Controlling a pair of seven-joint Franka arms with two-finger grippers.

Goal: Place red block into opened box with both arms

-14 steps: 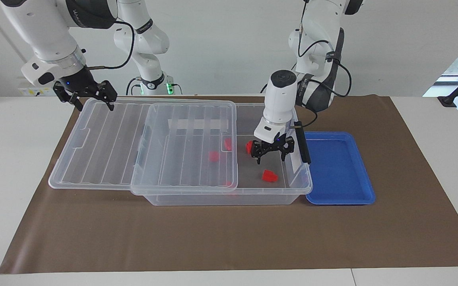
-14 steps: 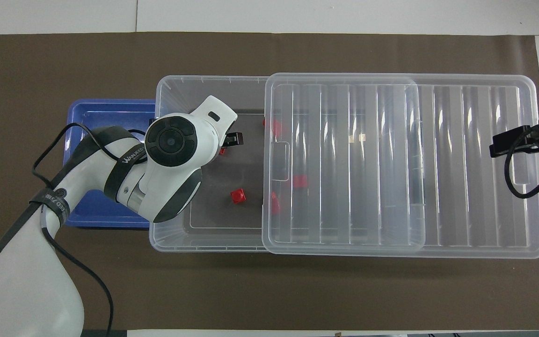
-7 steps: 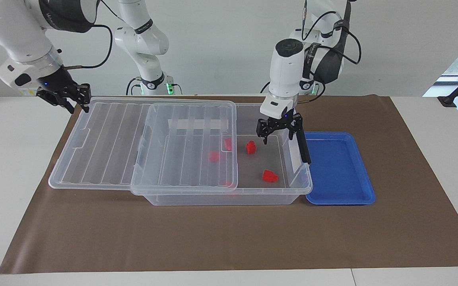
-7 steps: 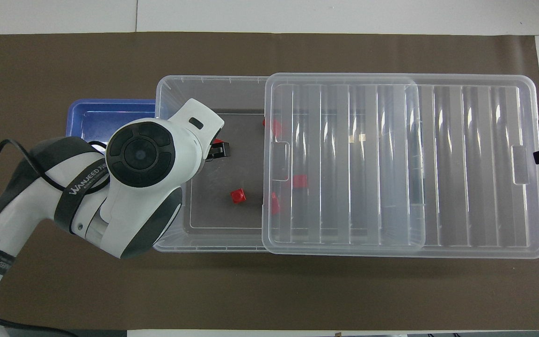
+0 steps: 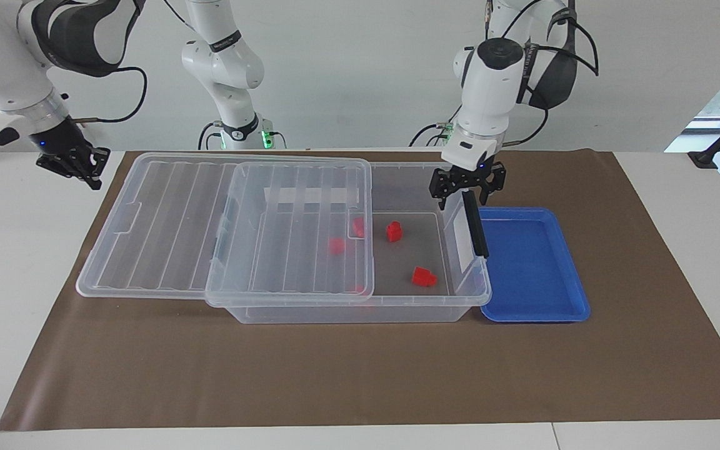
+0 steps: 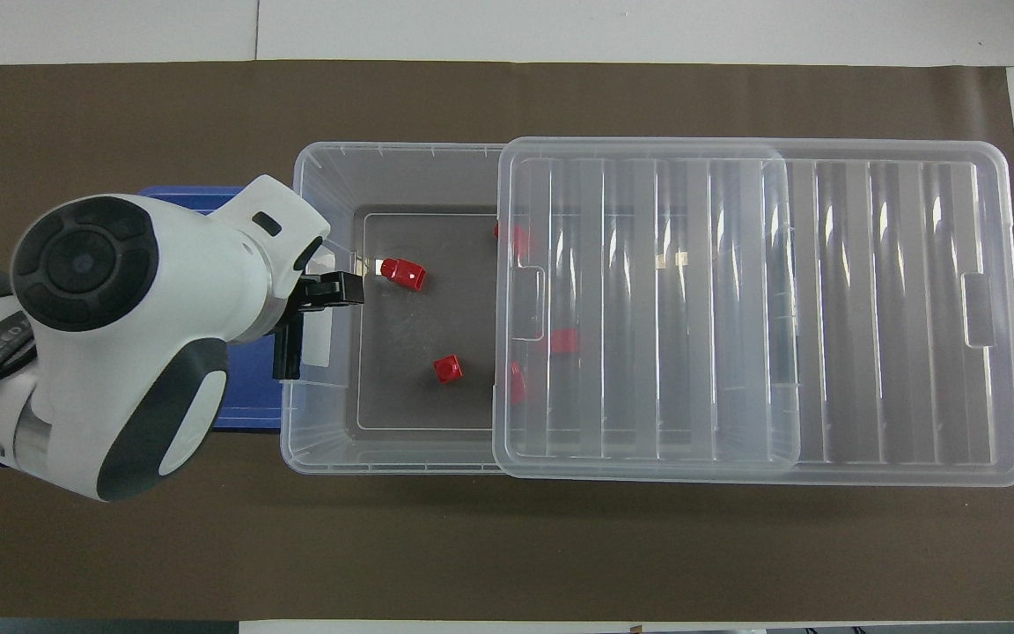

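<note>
The left claw (image 5: 467, 190) has come up out of the box (image 5: 347, 309) since a second ago, when it hung low inside it just over a red block (image 5: 394, 231). Now it hovers over the box's end wall beside the blue tray (image 5: 532, 265), its fingers spread wide and holding nothing. The red block it was over lies on the box floor, below the claw and a little toward the lid (image 5: 229, 225); it has not moved. A second block (image 5: 423, 276) sits on the floor nearer the robots, and more red blocks (image 5: 336, 245) show through the lid, all where they were.

The right claw (image 5: 72, 164) has pulled away from the lid's corner, which it was hovering at before. It now hangs over the bare white table, just beside the edge of the brown mat (image 5: 360, 375), with its fingers closed on nothing. The lid itself, slid half off the box, has stayed put.
</note>
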